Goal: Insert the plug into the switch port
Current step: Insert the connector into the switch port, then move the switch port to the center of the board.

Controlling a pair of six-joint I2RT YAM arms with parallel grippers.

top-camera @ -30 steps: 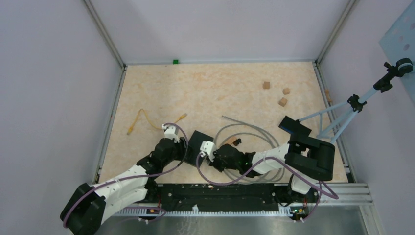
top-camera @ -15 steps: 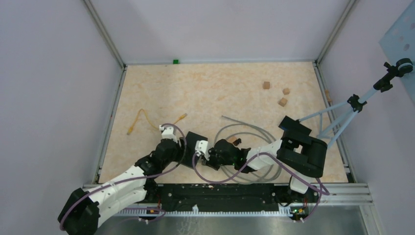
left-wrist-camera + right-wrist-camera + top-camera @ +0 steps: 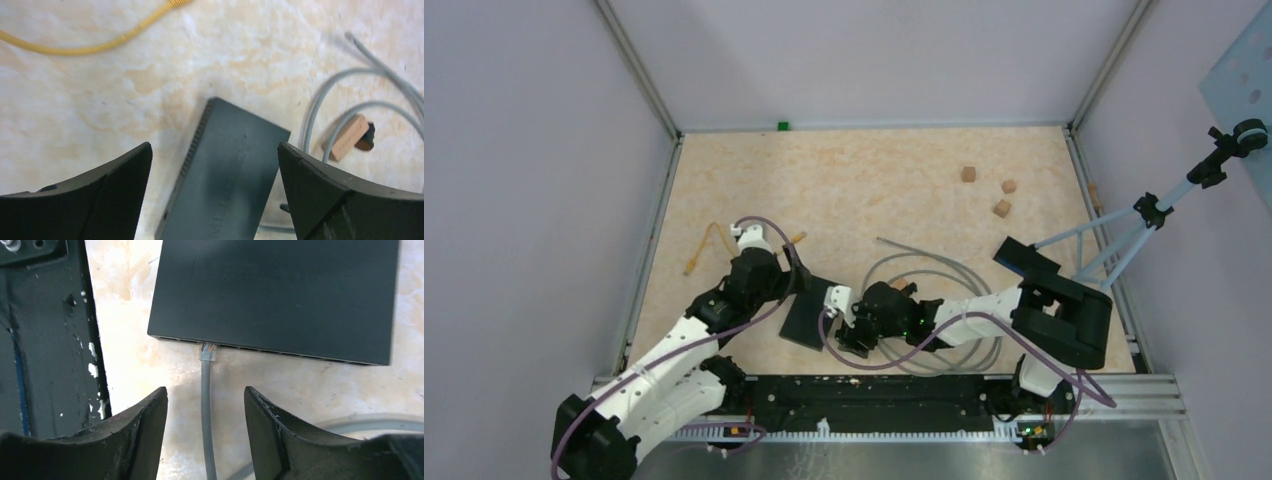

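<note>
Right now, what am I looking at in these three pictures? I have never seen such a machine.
You see two robot arms, a left arm and a right arm, bolted at the near edge of a table. The wide picture looks down from above; the other two come from a small camera on each wrist. On the table lie a flat black box, which is a network switch, a grey cable, a yellow cable and small wooden blocks. The grey cable's plug is pushed into the box's front edge. The dark wedges in the wrist pictures are the left tool and the right tool, both open and holding nothing.
</note>
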